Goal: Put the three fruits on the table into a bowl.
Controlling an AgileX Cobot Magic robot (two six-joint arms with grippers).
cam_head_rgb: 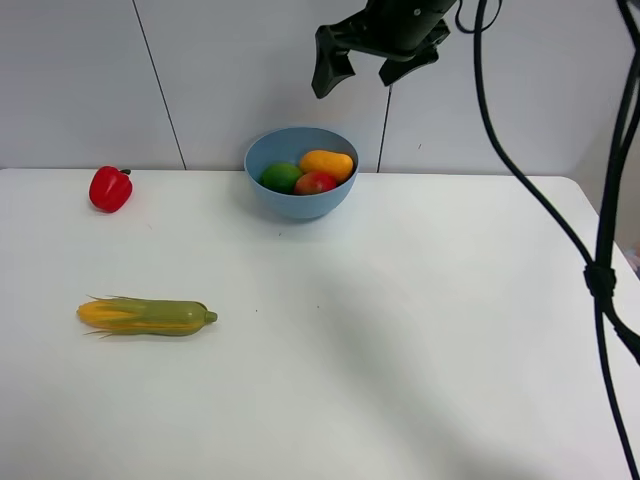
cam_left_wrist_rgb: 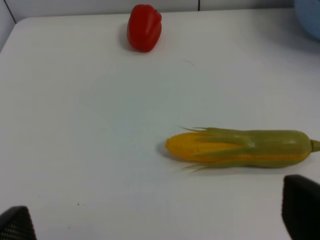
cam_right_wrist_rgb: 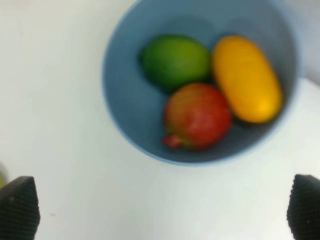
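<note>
The white worktop [cam_head_rgb: 400, 330] carries everything. Near its far edge stands the light blue bowl [cam_head_rgb: 301, 172], holding all three fruits: the orange-yellow mango [cam_head_rgb: 327, 162], the green lime-like fruit [cam_head_rgb: 281, 177] and the red pomegranate [cam_head_rgb: 315, 183], packed close together. High above the bowl hangs the right end effector [cam_head_rgb: 363, 62], fingers spread and empty. On the left part of the worktop lies the corn cob [cam_head_rgb: 147, 316], and well apart from it, toward the far edge, the red bell pepper [cam_head_rgb: 110, 188]. The left end effector [cam_left_wrist_rgb: 160, 225] shows only two dark fingertips, spread wide, above the worktop near the corn cob
</note>
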